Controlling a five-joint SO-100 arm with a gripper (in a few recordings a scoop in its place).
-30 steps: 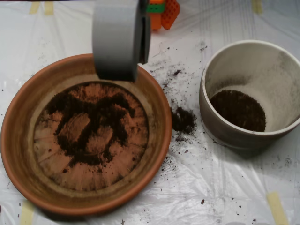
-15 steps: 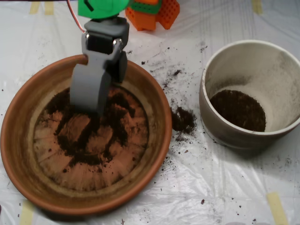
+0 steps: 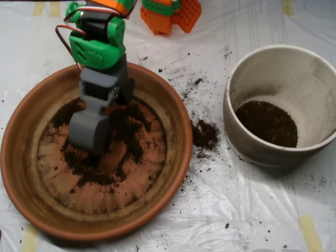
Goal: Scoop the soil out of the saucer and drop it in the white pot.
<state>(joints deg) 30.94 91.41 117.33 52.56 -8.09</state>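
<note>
The terracotta saucer (image 3: 21, 157) takes up the left half of the overhead view. Dark soil (image 3: 128, 131) lies in a thin patchy layer on its ridged floor. My grey scoop (image 3: 88, 132) reaches down from the top, and its tip is pressed into the soil left of the saucer's centre. The green and grey arm segments (image 3: 97, 47) stand over the saucer's far rim. To the right stands the white pot (image 3: 315, 94), well apart from the scoop, with a mound of soil (image 3: 268, 123) on its bottom.
A clump of spilled soil (image 3: 205, 135) lies on the white plastic sheet between saucer and pot, with crumbs scattered around it. Orange robot parts (image 3: 170, 13) sit at the top edge. Yellow tape strips (image 3: 311, 233) hold the sheet down.
The scoop has come down from above the saucer's far rim into the dish, and its tip has moved forward and left into the soil. The pot's contents look unchanged.
</note>
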